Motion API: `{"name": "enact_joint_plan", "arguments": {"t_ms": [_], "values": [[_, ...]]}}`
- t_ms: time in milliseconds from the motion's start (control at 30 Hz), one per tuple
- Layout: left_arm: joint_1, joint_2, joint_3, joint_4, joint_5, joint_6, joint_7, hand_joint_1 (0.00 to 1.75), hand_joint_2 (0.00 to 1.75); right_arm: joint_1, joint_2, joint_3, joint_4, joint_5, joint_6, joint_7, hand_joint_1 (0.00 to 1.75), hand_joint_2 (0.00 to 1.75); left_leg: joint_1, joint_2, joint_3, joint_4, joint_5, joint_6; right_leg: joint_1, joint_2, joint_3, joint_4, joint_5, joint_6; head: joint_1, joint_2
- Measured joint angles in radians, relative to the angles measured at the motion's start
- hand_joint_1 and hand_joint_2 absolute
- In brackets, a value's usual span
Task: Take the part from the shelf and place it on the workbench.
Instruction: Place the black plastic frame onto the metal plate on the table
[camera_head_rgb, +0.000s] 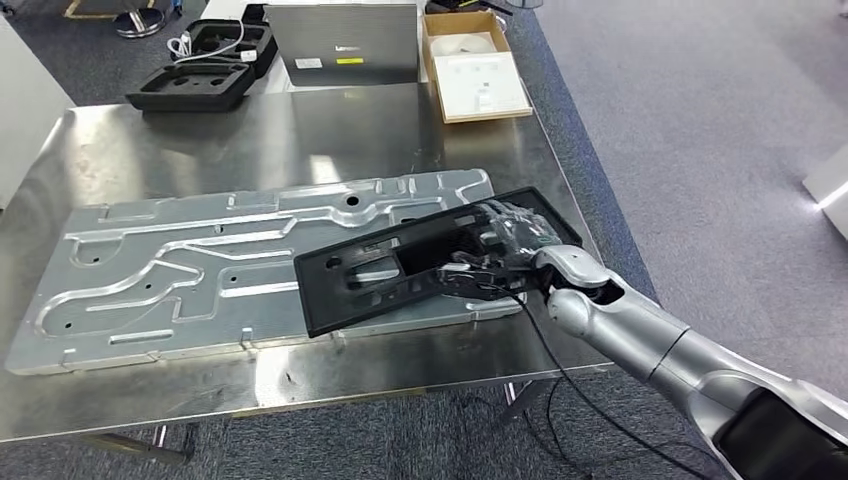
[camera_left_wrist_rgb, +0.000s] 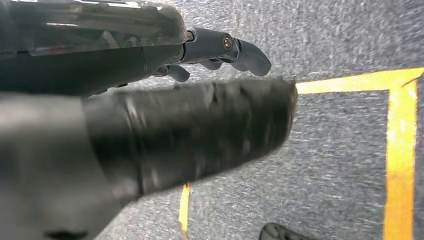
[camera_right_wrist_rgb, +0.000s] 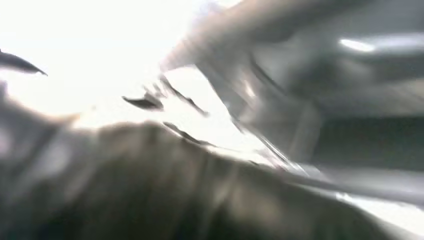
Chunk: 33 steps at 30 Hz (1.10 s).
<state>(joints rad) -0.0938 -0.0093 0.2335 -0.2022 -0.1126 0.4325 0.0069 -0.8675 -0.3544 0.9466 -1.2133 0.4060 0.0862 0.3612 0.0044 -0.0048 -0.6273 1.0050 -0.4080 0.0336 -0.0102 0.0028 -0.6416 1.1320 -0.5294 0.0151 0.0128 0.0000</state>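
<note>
Nearest the robot, the right arm comes up from below and its right hand (camera_head_rgb: 505, 250) grips the black part (camera_head_rgb: 420, 262) at the part's near right end, fingers curled through one of its openings. Gripping at one end seems meant to let the far end swing out over the silver panel (camera_head_rgb: 240, 262), the landmark here, so the part can be lowered flat. The part lies tilted across the panel's right end, its left corner over the panel's near edge and its right corner reaching past the panel toward the desk (camera_head_rgb: 300, 130) edge. Whether it already rests on the panel or hangs just above it cannot be told. By my reading, the placing is still under way.

Beyond the panel, at the desk's far edge, sit two black moulded trays (camera_head_rgb: 195, 85), a grey laptop (camera_head_rgb: 345, 45) and an open cardboard box (camera_head_rgb: 475, 65) holding white sheets.

The head view gives the whole layout, which the wrist views lack. The right wrist view is badly blurred, offering only glare and grey streaks, so it adds nothing about the grip. The left wrist view shows what the head view leaves out: the left hand (camera_left_wrist_rgb: 215, 52) hanging over grey carpet marked with yellow tape (camera_left_wrist_rgb: 400, 150), its dark fingers (camera_left_wrist_rgb: 247, 55) open with nothing held.
</note>
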Motion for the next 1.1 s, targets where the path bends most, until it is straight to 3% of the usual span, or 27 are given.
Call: {"name": "enact_joint_plan", "arguments": {"t_ms": [67,100,133,200,267,333,400,467,567,600,633,667,733,800,900,933,967,1067,1100], "values": [[-0.003,0.000,0.000,0.000,0.008,0.001,0.000,0.00,0.00,-0.003,0.009,0.002,-0.015,-0.038,-0.010,-0.013,0.00,0.00,0.000,-0.001,-0.002,0.001,0.001,0.006,-0.002,0.000,-0.045,0.121,-0.058,0.004,0.002,0.000],[-0.003,-0.001,0.000,0.000,0.013,0.002,-0.001,0.00,0.00,-0.004,0.014,0.003,-0.025,-0.065,-0.016,-0.022,0.00,0.00,-0.001,-0.001,-0.003,0.003,0.001,0.006,-0.003,0.000,-0.057,0.157,-0.066,0.006,0.002,0.000],[-0.002,-0.001,0.000,0.000,0.017,0.005,-0.002,0.00,0.00,-0.006,0.021,0.004,-0.038,-0.096,-0.024,-0.033,0.00,0.00,0.000,-0.001,-0.006,0.006,0.002,0.005,-0.006,0.000,-0.054,0.159,-0.056,0.008,0.002,0.000],[-0.002,-0.002,0.000,0.000,0.024,0.011,-0.004,0.00,0.00,-0.017,0.033,0.005,-0.072,-0.157,-0.049,-0.054,0.00,0.00,0.001,-0.001,-0.014,0.018,0.001,0.003,-0.015,-0.002,0.001,0.064,-0.005,0.013,0.001,0.000],[-0.005,-0.002,0.000,0.000,0.030,0.017,-0.006,0.00,0.00,-0.032,0.046,0.004,-0.108,-0.213,-0.078,-0.072,0.00,0.00,-0.001,-0.001,-0.026,0.032,0.002,-0.007,-0.016,0.000,0.058,-0.035,0.026,0.014,0.001,0.000],[-0.006,-0.002,0.000,0.000,0.035,0.023,-0.008,0.00,0.00,-0.040,0.056,0.003,-0.138,-0.273,-0.098,-0.087,0.00,0.00,-0.003,-0.004,-0.035,0.038,0.009,-0.021,-0.011,0.003,0.068,-0.062,0.030,0.006,-0.001,0.000],[-0.003,-0.005,0.001,0.000,0.039,0.027,-0.009,0.00,0.00,-0.043,0.066,0.002,-0.162,-0.332,-0.109,-0.097,0.00,0.00,0.001,-0.007,-0.042,0.039,0.015,-0.034,-0.010,0.003,0.057,-0.067,0.041,-0.010,-0.001,0.000],[0.002,-0.009,0.001,0.000,0.043,0.032,-0.010,0.00,0.00,-0.045,0.074,-0.002,-0.181,-0.390,-0.124,-0.105,0.00,0.00,0.006,-0.004,-0.063,0.076,-0.028,-0.045,-0.010,0.001,0.043,-0.071,0.058,-0.028,-0.003,0.000],[0.002,-0.013,0.001,0.000,0.048,0.041,-0.010,0.00,0.00,-0.041,0.082,-0.015,-0.193,-0.497,-0.166,-0.129,0.00,0.00,0.008,-0.001,-0.112,0.241,-0.156,-0.051,-0.005,0.000,0.013,-0.073,0.084,-0.041,-0.006,0.000],[0.001,-0.013,0.001,0.000,0.049,0.043,-0.010,0.00,0.00,-0.037,0.085,-0.019,-0.194,-0.534,-0.186,-0.139,0.00,0.00,0.008,-0.001,-0.116,0.285,-0.177,-0.051,-0.003,0.000,0.001,-0.072,0.093,-0.042,-0.006,0.000],[0.001,-0.014,0.001,0.000,0.050,0.046,-0.010,0.00,0.00,-0.030,0.087,-0.023,-0.195,-0.569,-0.208,-0.149,0.00,0.00,0.007,-0.001,-0.106,0.300,-0.177,-0.049,-0.001,-0.001,-0.010,-0.072,0.101,-0.042,-0.006,0.000],[0.001,-0.014,0.001,0.000,0.051,0.049,-0.010,0.00,0.00,-0.024,0.088,-0.029,-0.196,-0.598,-0.232,-0.157,0.00,0.00,0.006,-0.001,-0.077,0.281,-0.161,-0.046,0.001,-0.001,-0.022,-0.072,0.110,-0.042,-0.006,0.000],[0.000,-0.015,0.001,0.000,0.053,0.054,-0.010,0.00,0.00,-0.015,0.088,-0.041,-0.198,-0.641,-0.277,-0.173,0.00,0.00,0.001,-0.001,0.019,0.163,-0.123,-0.036,0.001,-0.001,-0.039,-0.072,0.127,-0.038,-0.006,0.000],[-0.004,-0.016,0.001,0.000,0.055,0.058,-0.010,0.00,0.00,-0.010,0.088,-0.055,-0.200,-0.668,-0.320,-0.190,0.00,0.00,-0.008,-0.002,0.093,0.050,-0.118,-0.027,0.001,-0.001,-0.048,-0.074,0.142,-0.029,-0.005,0.000],[-0.006,-0.016,0.001,0.000,0.059,0.065,-0.010,0.00,0.00,0.000,0.087,-0.072,-0.206,-0.692,-0.371,-0.212,0.00,0.00,-0.013,-0.002,0.104,0.005,-0.105,-0.013,-0.001,-0.003,-0.048,-0.089,0.166,-0.010,-0.009,0.000],[-0.006,-0.017,0.000,0.000,0.060,0.066,-0.009,0.00,0.00,0.003,0.086,-0.076,-0.207,-0.697,-0.381,-0.216,0.00,0.00,-0.011,0.001,0.104,-0.005,-0.092,-0.007,0.000,-0.002,-0.050,-0.088,0.160,-0.005,-0.010,0.000],[-0.006,-0.017,0.000,0.000,0.061,0.067,-0.009,0.00,0.00,0.006,0.083,-0.081,-0.209,-0.702,-0.389,-0.219,0.00,0.00,-0.008,0.004,0.100,-0.014,-0.077,0.001,0.000,-0.001,-0.057,-0.071,0.135,0.000,-0.007,0.000],[-0.006,-0.019,0.000,0.000,0.061,0.068,-0.008,0.00,0.00,0.015,0.076,-0.093,-0.216,-0.712,-0.401,-0.225,0.00,0.00,-0.006,0.013,0.068,-0.020,-0.041,0.013,-0.002,0.001,-0.094,0.081,-0.008,0.012,-0.003,0.000],[-0.006,-0.020,0.000,0.000,0.061,0.068,-0.008,0.00,0.00,0.020,0.074,-0.096,-0.219,-0.714,-0.404,-0.226,0.00,0.00,-0.006,0.014,0.054,-0.018,-0.031,0.013,-0.004,0.001,-0.100,0.135,-0.032,0.017,-0.002,0.000]]}}
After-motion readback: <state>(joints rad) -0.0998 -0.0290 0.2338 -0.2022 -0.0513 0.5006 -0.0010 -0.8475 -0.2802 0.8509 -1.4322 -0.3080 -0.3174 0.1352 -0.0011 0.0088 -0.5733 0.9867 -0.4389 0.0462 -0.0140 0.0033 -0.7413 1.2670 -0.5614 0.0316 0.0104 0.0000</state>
